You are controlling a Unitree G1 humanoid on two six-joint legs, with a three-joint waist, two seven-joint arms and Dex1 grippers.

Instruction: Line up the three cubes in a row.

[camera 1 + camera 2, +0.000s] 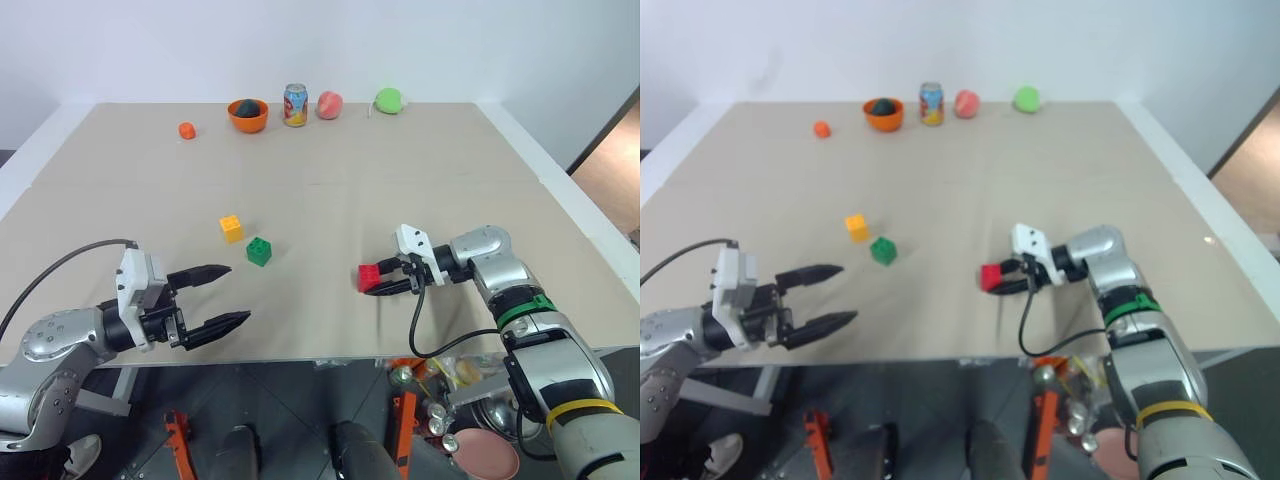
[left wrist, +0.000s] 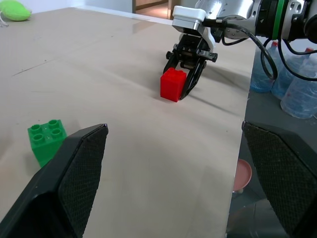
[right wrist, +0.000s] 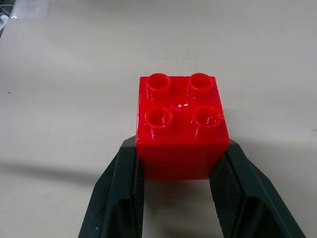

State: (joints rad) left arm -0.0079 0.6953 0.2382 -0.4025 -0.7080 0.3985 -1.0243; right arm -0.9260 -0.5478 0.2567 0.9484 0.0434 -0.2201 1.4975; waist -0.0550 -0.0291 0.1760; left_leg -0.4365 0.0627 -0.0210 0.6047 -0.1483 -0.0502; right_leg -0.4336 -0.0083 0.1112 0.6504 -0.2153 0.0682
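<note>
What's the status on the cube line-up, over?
Right gripper shut on red cube, on the table. Left gripper open, holding nothing. Yellow cube and green cube side by side, apart from red. Path between clear.

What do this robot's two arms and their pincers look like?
Both arms are silver-grey metal shells with black joints. Each ends in a white block that carries a left pincer or right pincer of two tapered black fingers with textured inner pads. A black cable loops along each forearm. The right arm wears a green band near the wrist and a yellow band further up.
</note>
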